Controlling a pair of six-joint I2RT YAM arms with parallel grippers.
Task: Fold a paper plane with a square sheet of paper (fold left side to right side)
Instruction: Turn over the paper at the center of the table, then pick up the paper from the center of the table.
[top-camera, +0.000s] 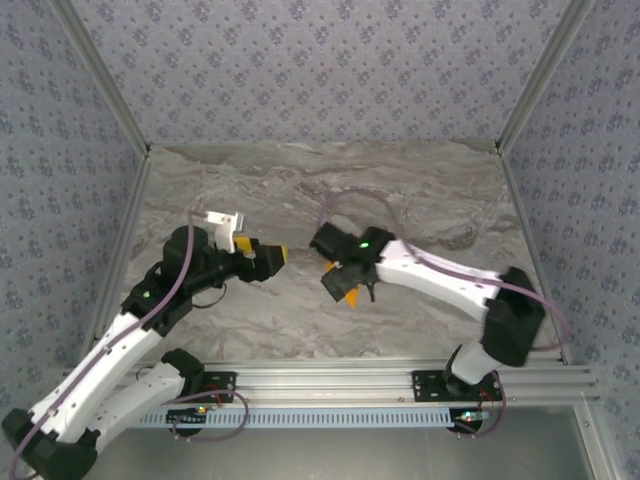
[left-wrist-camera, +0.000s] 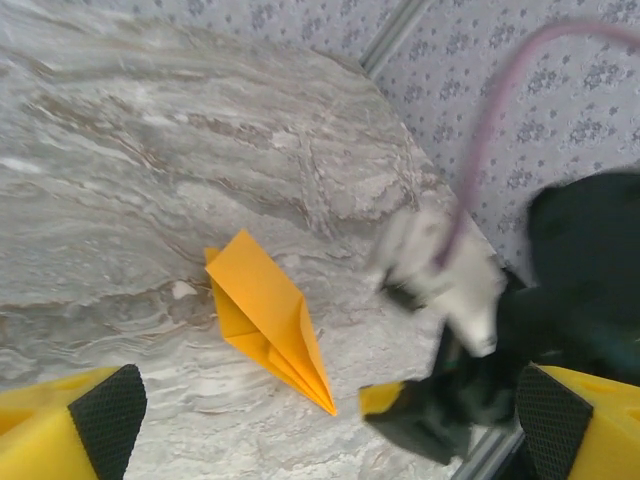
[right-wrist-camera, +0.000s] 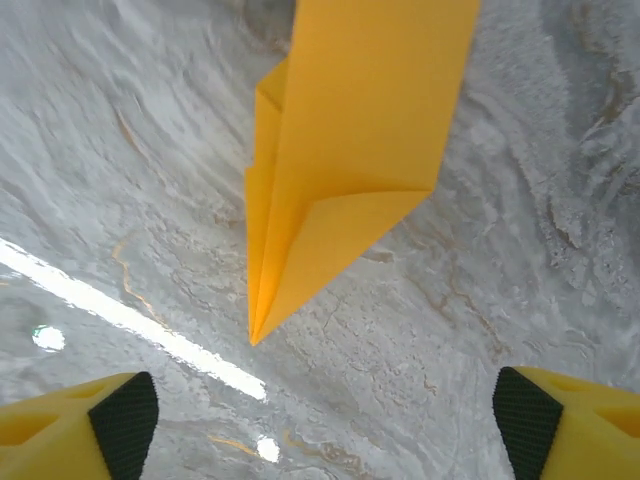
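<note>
TOP: my left claw (top-camera: 272, 257) and right claw (top-camera: 345, 288) near each other over grey marbled table (top-camera: 420, 200) | LEFT WRIST: left claw wide, empty; slim pointed orange-yellow paper plane (left-wrist-camera: 265, 315) lies on table, right arm (left-wrist-camera: 560, 290) just beside its tip | RIGHT WRIST: right claw (right-wrist-camera: 325, 415) wide, holding nothing, above plane; my judgement: lift straight up, snag no wing.

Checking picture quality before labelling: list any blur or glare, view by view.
Left wrist view: the paper plane is sharp, the right arm beside it blurred. Right wrist view: a glare streak crosses the table. Top view: even light.
</note>
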